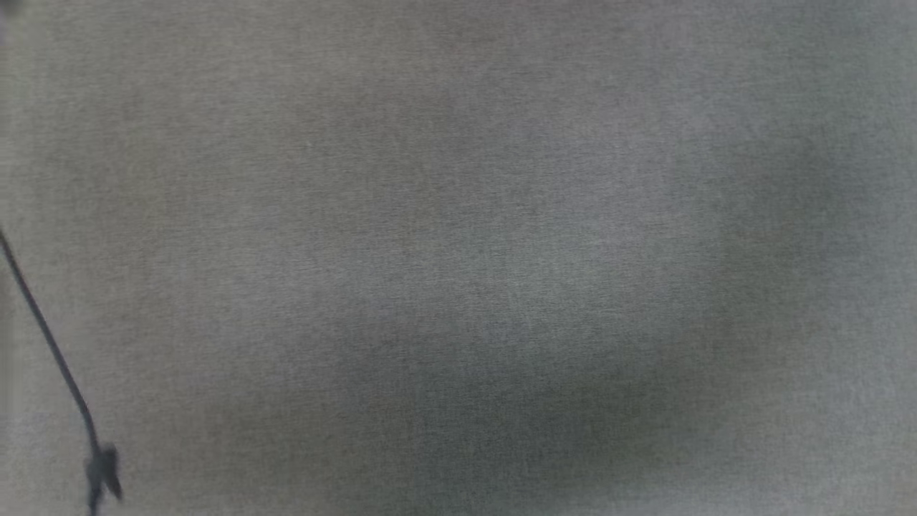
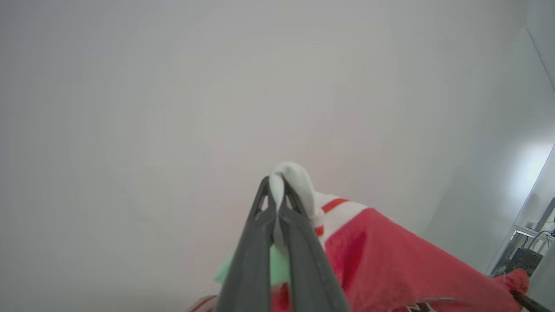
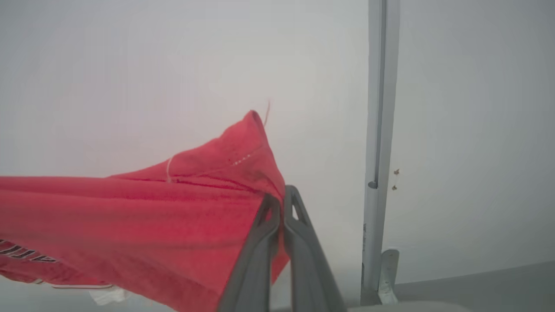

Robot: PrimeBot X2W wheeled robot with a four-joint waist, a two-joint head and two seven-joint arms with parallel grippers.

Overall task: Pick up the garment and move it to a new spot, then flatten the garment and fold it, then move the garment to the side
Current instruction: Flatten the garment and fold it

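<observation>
garment (image 3: pixel 130 216) looked soft, light and floppy | left gripper (image 2: pixel 276 187) pinched tight on its white part | right gripper (image 3: pixel 282 197) pinched tight on its red corner | corners seemed best to hold

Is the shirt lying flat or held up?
Held up: the shirt spans between left tool, on its white sleeve, and right tool, on a red corner.

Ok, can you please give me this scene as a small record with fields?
garment: red with white sleeve, hanging between both grippers
left gripper: fingers shut on the white sleeve
right gripper: fingers shut on a red corner
surface: grey, blurred in the head view
stage: not yet flattened or folded
</observation>
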